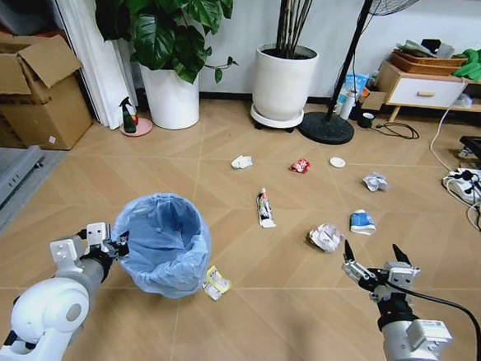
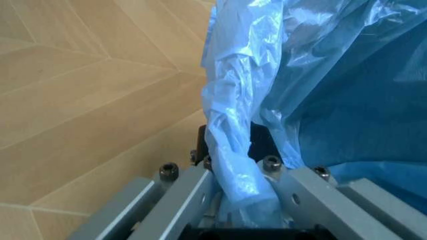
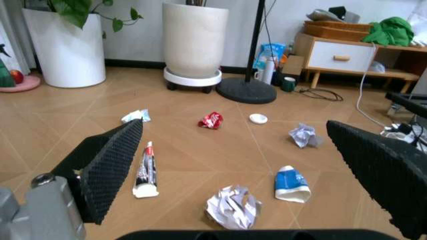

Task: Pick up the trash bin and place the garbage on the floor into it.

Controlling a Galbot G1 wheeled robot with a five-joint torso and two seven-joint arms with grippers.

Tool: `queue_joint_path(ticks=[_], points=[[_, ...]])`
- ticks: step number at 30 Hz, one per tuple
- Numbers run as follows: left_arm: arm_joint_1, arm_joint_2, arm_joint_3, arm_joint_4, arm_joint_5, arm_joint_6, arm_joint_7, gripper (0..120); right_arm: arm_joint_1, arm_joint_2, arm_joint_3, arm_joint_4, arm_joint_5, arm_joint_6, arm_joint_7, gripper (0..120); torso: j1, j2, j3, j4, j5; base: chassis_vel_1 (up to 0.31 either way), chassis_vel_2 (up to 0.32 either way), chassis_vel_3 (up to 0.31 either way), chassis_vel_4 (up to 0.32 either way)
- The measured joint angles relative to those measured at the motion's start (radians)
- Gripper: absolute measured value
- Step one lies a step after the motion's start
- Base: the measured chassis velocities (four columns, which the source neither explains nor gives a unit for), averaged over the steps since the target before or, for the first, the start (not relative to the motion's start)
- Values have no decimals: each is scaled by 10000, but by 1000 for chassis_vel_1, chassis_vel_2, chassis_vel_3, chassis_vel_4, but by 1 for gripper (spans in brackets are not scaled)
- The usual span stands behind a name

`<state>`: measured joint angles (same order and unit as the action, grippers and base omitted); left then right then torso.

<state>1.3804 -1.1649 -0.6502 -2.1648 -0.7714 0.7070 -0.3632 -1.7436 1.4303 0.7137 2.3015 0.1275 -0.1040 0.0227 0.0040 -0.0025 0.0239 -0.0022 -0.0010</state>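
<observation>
The trash bin (image 1: 166, 241), lined with a crinkly light blue bag (image 2: 320, 75), stands on the floor (image 1: 239, 321) at the lower left. My left gripper (image 1: 111, 242) (image 2: 243, 200) is shut on its rim. Garbage lies scattered beyond it: a yellow-white wrapper (image 1: 215, 283) against the bin, a white tube (image 1: 264, 208) (image 3: 146, 170), a red wrapper (image 1: 300, 165), a white disc (image 1: 337, 162), a blue-white packet (image 1: 362, 222) (image 3: 291, 184) and a crumpled paper ball (image 1: 326, 236) (image 3: 232, 206). My right gripper (image 1: 375, 260) (image 3: 233, 125) hangs open, well above the floor, some way back from that paper ball.
Two large white plant pots (image 1: 172, 97) (image 1: 284, 83) and a fan stand base (image 1: 327, 127) line the far wall. A cardboard box (image 1: 32, 91) sits far left, next to a green spray bottle (image 1: 128, 116). Cables (image 1: 471, 184) trail at right, below a low cabinet (image 1: 428, 88).
</observation>
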Motion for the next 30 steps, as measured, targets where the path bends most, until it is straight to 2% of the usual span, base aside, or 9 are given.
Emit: queue_joint_path(ticks=[18,23,29,30], points=[[-126,-8,0,187,15,-29,66,0,93,-61,-89,-310,-1,66,-9,100,0,-1,1,1,1,-17,128,18,-138],[-413,81,115,394,-29,-32,116,0,218,-473,-157,-663,173,-6,-62,100,0,0,0,-4,3,0,0,0,0],[-595,171,119,484,-78,-31,109,0,720,-1714,-591,-1309,1018,-333,-215,100,0,0,0,-1,2,0,0,0,0],[-595,171,119,484,-78,-31,109,0,720,-1714,-591,-1309,1018,-333,-215,100,0,0,0,-1,2,0,0,0,0]])
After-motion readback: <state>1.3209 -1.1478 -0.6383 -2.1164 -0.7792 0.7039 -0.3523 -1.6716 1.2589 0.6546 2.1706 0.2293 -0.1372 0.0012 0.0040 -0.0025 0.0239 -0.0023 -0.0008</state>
